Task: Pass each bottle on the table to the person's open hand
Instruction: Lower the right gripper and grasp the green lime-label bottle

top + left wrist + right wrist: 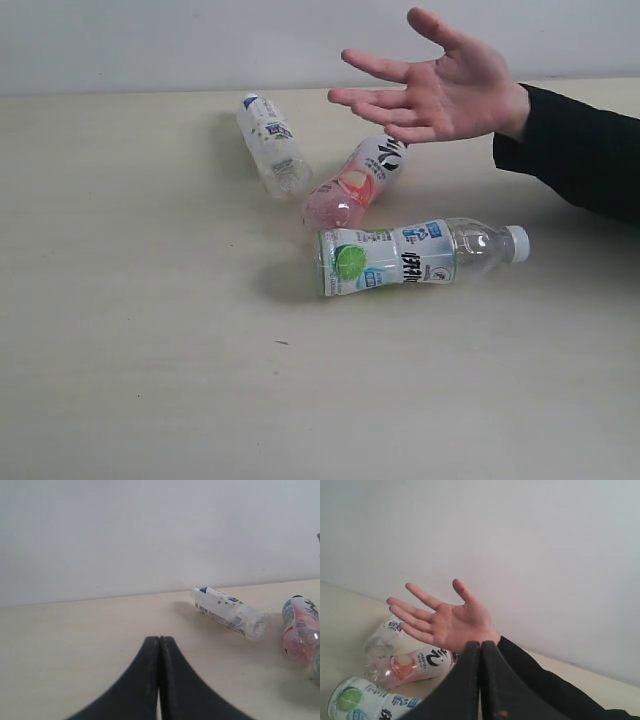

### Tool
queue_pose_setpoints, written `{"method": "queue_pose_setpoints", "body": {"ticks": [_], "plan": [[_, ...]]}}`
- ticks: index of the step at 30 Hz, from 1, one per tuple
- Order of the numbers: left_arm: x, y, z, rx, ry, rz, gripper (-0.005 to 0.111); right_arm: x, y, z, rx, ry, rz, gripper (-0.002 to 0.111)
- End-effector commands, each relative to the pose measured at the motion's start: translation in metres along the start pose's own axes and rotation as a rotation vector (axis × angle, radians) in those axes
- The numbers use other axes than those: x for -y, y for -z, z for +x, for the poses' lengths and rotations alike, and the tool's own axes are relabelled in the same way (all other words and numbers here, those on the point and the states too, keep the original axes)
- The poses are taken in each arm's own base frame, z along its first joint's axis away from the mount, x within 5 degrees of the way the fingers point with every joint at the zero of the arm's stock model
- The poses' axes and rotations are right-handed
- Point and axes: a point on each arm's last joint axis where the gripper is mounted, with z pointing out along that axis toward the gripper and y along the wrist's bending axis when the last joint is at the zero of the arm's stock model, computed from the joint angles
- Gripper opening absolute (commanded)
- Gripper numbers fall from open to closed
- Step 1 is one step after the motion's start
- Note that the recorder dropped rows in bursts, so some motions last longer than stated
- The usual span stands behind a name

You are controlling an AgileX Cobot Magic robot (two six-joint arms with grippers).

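Observation:
Three bottles lie on their sides on the table (140, 360): a small blue-capped one (270, 145), a pink one (355, 185) and a lime-label one with a white cap (410, 258). No green-apple bottle shows. The person's open hand (440, 90) hovers palm up above the pink bottle's cap end. Neither gripper appears in the exterior view. My left gripper (159, 639) is shut and holds nothing, high over the table, well short of the blue-capped bottle (227, 612). My right gripper (480, 643) is shut and holds nothing, pointing at the hand (445, 620) and the pink bottle (410, 665).
A pale wall (200, 40) rises behind the table. The person's black sleeve (580, 150) reaches in from the right. In the left wrist view the pink bottle (300, 632) lies to the right of the blue-capped one. The lime bottle (365, 700) is nearest in the right wrist view.

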Motion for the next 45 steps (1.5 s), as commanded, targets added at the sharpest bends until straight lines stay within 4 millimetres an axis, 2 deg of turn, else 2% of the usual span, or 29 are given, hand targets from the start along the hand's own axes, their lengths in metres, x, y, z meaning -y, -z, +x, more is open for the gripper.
{"method": "queue_pose_setpoints", "body": {"ticks": [1, 5, 10, 15, 19, 22, 25, 28, 33, 37, 39, 42, 45], "plan": [[0.000, 0.000, 0.000, 0.013, 0.006, 0.006, 0.000, -0.001, -0.016, -0.008, -0.092, 0.031, -0.040, 0.000], [0.000, 0.000, 0.000, 0.013, 0.006, 0.006, 0.000, -0.004, -0.036, -0.017, -0.263, 0.108, -0.099, 0.000], [0.000, 0.000, 0.000, 0.013, 0.006, 0.006, 0.000, -0.014, -0.070, -0.030, -0.571, 0.241, -0.209, 0.000], [0.000, 0.000, 0.000, 0.013, 0.006, 0.006, 0.000, -0.040, -0.123, -0.042, -0.894, 0.419, -0.334, 0.002], [0.000, 0.000, 0.000, 0.013, 0.006, 0.006, 0.000, -0.065, -0.165, -0.053, -0.934, 0.581, -0.442, 0.007], [0.000, 0.000, 0.000, 0.013, 0.006, 0.006, 0.000, -0.076, -0.187, -0.057, -0.940, 0.526, -0.416, 0.007], [0.000, 0.000, 0.000, 0.013, 0.006, 0.006, 0.000, -0.085, -0.204, -0.045, -0.957, 0.534, -0.418, 0.007], [0.000, 0.000, 0.000, 0.013, 0.006, 0.006, 0.000, -0.095, -0.217, -0.028, -0.995, 0.654, -0.502, 0.007], [0.000, 0.000, 0.000, 0.013, 0.006, 0.006, 0.000, -0.104, -0.228, -0.006, -1.027, 0.888, -0.660, 0.007], [0.000, 0.000, 0.000, 0.013, 0.006, 0.006, 0.000, -0.107, -0.233, 0.001, -1.028, 0.928, -0.689, 0.007], [0.000, 0.000, 0.000, 0.013, 0.006, 0.006, 0.000, -0.109, -0.235, 0.006, -1.033, 0.960, -0.713, 0.013], [0.000, 0.000, 0.000, 0.013, 0.006, 0.006, 0.000, -0.116, -0.244, 0.015, -0.996, 0.978, -0.729, 0.039], [0.000, 0.000, 0.000, 0.013, 0.006, 0.006, 0.000, -0.122, -0.251, 0.024, -0.971, 0.969, -0.741, 0.056]]}}
